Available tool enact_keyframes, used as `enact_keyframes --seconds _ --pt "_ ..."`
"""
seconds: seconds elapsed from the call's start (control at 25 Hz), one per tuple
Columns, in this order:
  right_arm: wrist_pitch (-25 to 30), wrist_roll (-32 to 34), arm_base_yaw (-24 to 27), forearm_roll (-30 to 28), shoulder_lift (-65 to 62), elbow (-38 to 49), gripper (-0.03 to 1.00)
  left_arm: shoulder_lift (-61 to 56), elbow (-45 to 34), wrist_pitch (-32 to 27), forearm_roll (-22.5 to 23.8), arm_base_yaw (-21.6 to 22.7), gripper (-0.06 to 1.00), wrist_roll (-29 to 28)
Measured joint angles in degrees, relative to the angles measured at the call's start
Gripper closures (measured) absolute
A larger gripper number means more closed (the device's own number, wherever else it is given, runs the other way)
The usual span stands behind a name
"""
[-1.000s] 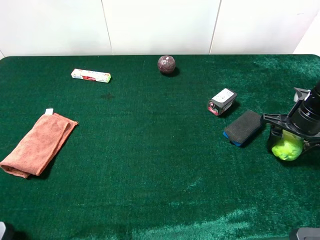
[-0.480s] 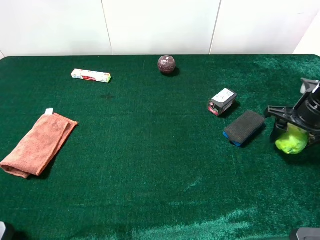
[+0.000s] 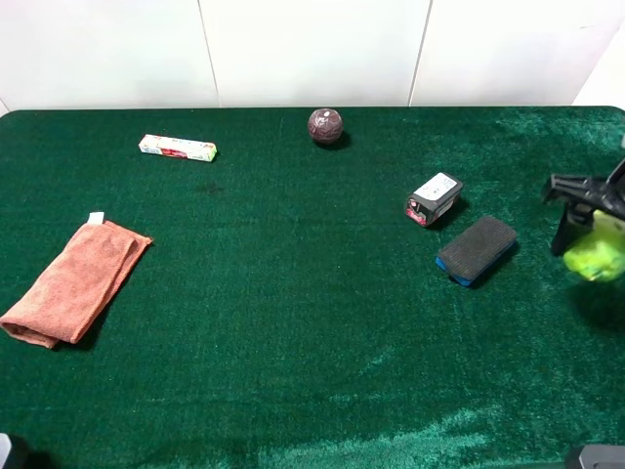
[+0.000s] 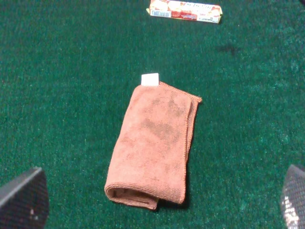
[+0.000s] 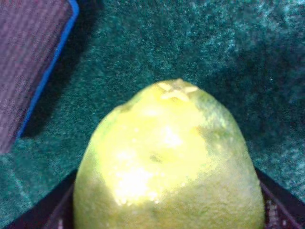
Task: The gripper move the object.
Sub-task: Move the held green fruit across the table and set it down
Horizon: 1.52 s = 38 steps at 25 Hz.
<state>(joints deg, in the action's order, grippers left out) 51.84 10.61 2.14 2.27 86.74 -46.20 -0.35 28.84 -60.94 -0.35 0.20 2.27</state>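
Right pincer around yellow-green ball

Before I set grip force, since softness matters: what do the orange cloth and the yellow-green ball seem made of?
Orange cloth: soft matte textile, probably microfibre; fuzzy nap, stitched edge, limp folds.
Yellow-green ball: smooth, faintly glossy skin with mottling and a highlight; plastic, rubber or foam, cannot tell.

Green cloth holds towel, slim box, maroon ball, small device, black pad.

Mottled yellow-green ball, orange towel
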Motion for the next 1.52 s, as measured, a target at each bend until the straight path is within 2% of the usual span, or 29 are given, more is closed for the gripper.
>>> enact_keyframes --seconds 0.52,0.8,1.08,1.52 --pt "8.0 -1.7 -0.6 4.8 -1.9 -6.8 0.49 0.0 0.0 0.0 0.0 0.0 -0.05 0.0" --pt "8.5 2.1 -9.1 2.7 -1.9 -12.1 0.49 0.0 0.0 0.0 0.0 0.0 -0.05 0.0" --pt "9.0 5.6 -15.1 2.4 -1.7 -16.2 0.49 0.0 0.0 0.0 0.0 0.0 -0.05 0.0" --pt "11.5 7.1 -25.4 1.7 5.2 -27.4 0.49 0.0 0.0 0.0 0.0 0.0 -0.05 0.0"
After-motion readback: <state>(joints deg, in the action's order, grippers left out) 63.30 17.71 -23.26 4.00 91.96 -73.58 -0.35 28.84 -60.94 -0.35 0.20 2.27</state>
